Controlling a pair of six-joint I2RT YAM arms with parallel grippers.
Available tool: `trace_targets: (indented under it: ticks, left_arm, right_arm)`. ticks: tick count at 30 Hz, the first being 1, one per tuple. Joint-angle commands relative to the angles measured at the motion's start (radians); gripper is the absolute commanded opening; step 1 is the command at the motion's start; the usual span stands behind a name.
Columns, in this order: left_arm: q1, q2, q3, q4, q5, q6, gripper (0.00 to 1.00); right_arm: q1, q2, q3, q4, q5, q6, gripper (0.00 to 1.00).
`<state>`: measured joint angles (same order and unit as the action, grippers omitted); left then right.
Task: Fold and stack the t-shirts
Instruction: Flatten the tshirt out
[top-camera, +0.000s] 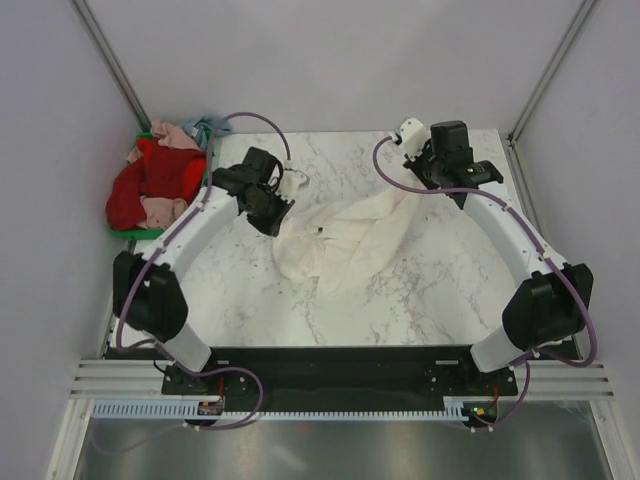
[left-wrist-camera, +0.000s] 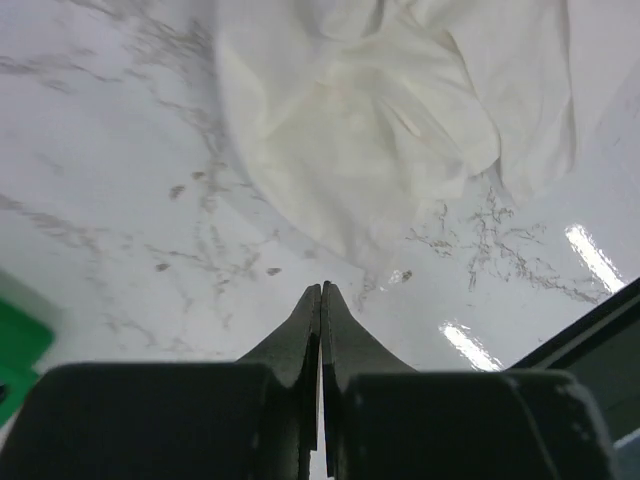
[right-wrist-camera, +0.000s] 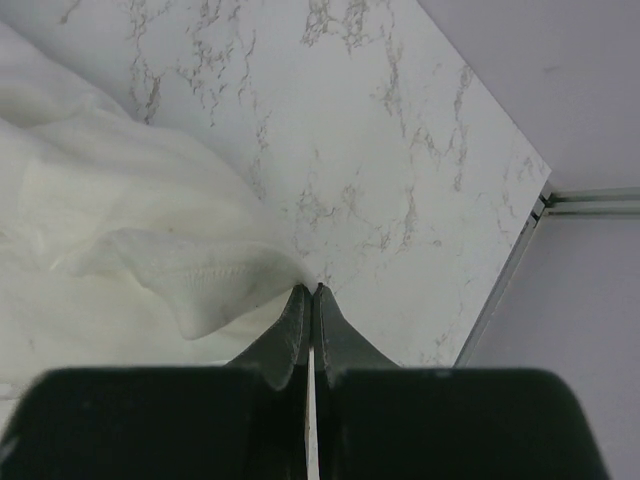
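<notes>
While the right jaws are pinching a fold of the cream-white t-shirt, the left jaws are sitting fully closed, the cloth lying just ahead on the tabletop.

The cream shirt is soft, matt, creased cloth, ribbed along 1 edge. The table has a smooth, glossy, marble-patterned top. The crate is green plastic. The red shirt is matt cloth.
</notes>
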<state>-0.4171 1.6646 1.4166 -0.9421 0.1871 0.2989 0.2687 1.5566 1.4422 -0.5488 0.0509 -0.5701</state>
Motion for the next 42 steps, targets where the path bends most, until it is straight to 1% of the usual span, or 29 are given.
trace_targets:
  ticks: [1, 3, 6, 8, 10, 11, 12, 13, 14, 15, 17, 18, 19, 20, 23, 25, 26, 29, 33, 42]
  left_arm:
    - [0.032, -0.153, 0.111, -0.03, -0.086, 0.109, 0.02]
    - [0.05, -0.213, 0.14, -0.029, -0.119, 0.126, 0.02]
    - [0.07, -0.288, 0.159, -0.024, -0.138, 0.128, 0.02]
    - [0.083, -0.325, 0.169, -0.02, -0.138, 0.124, 0.02]
    - [0.083, -0.364, 0.157, -0.02, -0.117, 0.143, 0.02]
    - [0.083, -0.368, 0.142, -0.02, -0.073, 0.158, 0.02]
    - [0.081, -0.361, 0.098, -0.021, -0.055, 0.163, 0.05]
    - [0.081, -0.349, 0.073, -0.021, -0.031, 0.157, 0.12]
    - [0.077, -0.33, 0.047, -0.015, -0.006, 0.149, 0.19]
    - [0.071, -0.313, -0.009, -0.005, 0.038, 0.137, 0.3]
    - [0.048, -0.244, -0.048, 0.028, 0.069, 0.123, 0.35]
    - [0.037, -0.215, -0.06, 0.032, 0.086, 0.115, 0.43]
    - [0.023, -0.175, -0.068, 0.038, 0.087, 0.111, 0.49]
    - [0.002, -0.108, -0.068, 0.057, 0.083, 0.108, 0.49]
    - [-0.015, 0.025, -0.022, 0.097, 0.074, 0.056, 0.49]
    - [-0.032, 0.078, 0.028, 0.112, 0.068, 0.04, 0.48]
    - [-0.037, 0.139, 0.048, 0.114, 0.055, 0.023, 0.48]
    - [-0.057, 0.245, 0.128, 0.112, 0.028, -0.022, 0.48]
    - [-0.061, 0.337, 0.166, 0.114, 0.032, -0.056, 0.48]
    - [-0.065, 0.48, 0.252, 0.106, 0.064, -0.058, 0.47]
  right_arm:
    - [-0.013, -0.091, 0.09, 0.029, -0.026, 0.068, 0.0]
    - [-0.016, -0.122, 0.096, 0.013, -0.049, 0.078, 0.0]
    - [-0.02, -0.211, 0.084, -0.017, -0.072, 0.099, 0.0]
    - [-0.02, -0.3, 0.049, -0.028, -0.069, 0.113, 0.0]
    - [-0.019, -0.384, -0.004, -0.043, -0.071, 0.125, 0.0]
    - [-0.019, -0.403, -0.028, -0.054, -0.074, 0.13, 0.0]
    - [-0.02, -0.427, -0.081, -0.063, -0.063, 0.136, 0.0]
    - [-0.02, -0.432, -0.104, -0.062, -0.057, 0.145, 0.0]
    - [-0.02, -0.429, -0.123, -0.06, -0.057, 0.153, 0.0]
    - [-0.02, -0.422, -0.137, -0.062, -0.063, 0.157, 0.0]
    - [-0.02, -0.392, -0.146, -0.059, -0.092, 0.157, 0.0]
    - [-0.019, -0.38, -0.143, -0.059, -0.095, 0.157, 0.0]
    - [-0.019, -0.356, -0.131, -0.056, -0.1, 0.154, 0.0]
    - [-0.02, -0.345, -0.123, -0.056, -0.106, 0.15, 0.0]
    - [-0.02, -0.314, -0.094, -0.057, -0.106, 0.134, 0.0]
    - [-0.019, -0.302, -0.085, -0.056, -0.108, 0.133, 0.0]
    - [-0.019, -0.3, -0.083, -0.057, -0.109, 0.133, 0.0]
    - [-0.02, -0.293, -0.083, -0.056, -0.117, 0.139, 0.0]
    - [-0.02, -0.279, -0.089, -0.054, -0.121, 0.141, 0.0]
    - [-0.02, -0.25, -0.108, -0.039, -0.125, 0.136, 0.0]
